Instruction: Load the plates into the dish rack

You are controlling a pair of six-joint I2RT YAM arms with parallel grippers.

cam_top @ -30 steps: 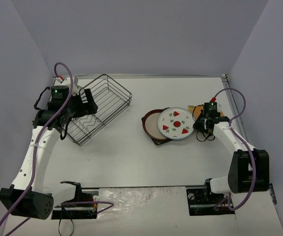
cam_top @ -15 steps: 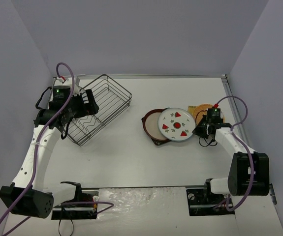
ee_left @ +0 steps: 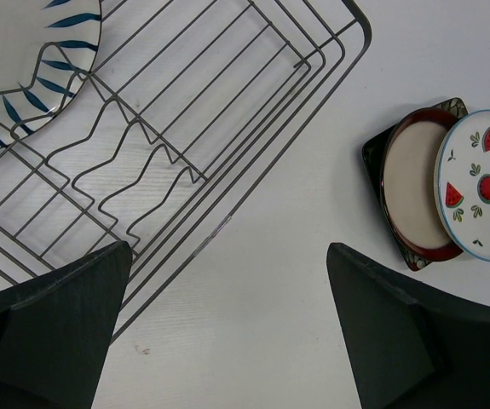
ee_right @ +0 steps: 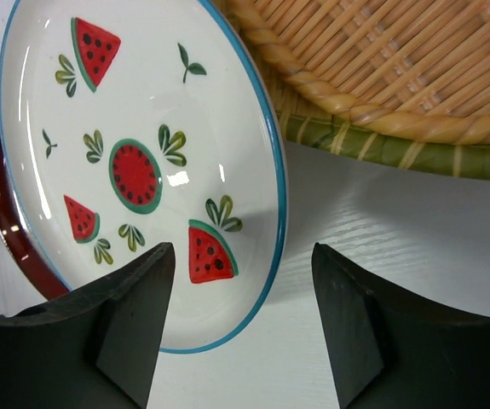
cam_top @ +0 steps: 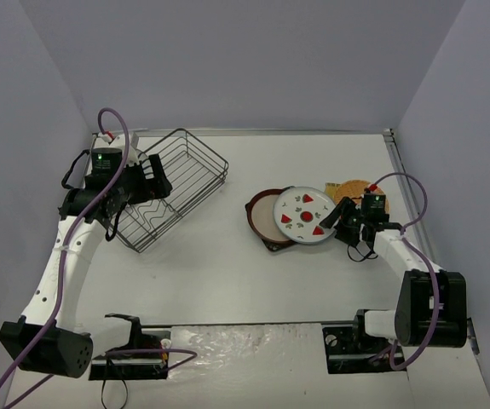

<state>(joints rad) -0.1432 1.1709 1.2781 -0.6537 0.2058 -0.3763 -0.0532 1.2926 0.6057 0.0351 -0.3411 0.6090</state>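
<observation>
Black right claw [ee_right: 240, 264] is half open and holds nothing, just by the edge of the watermelon plate [ee_right: 142, 145], which lies partly on the red-rimmed plate [ee_left: 411, 192] on the tabletop [cam_top: 227, 273]. Left claw [ee_left: 227, 256] is wide open and empty above the dish rack [cam_top: 195, 162]

The frame's corner cuts off the striped plate [ee_left: 6, 68] — the square plate [ee_left: 374, 166] lies mostly covered.

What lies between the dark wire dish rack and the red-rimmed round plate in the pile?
Nothing but bare white table lies between the dark wire dish rack and the red-rimmed round plate. It shows in the overhead view and the left wrist view.
</observation>
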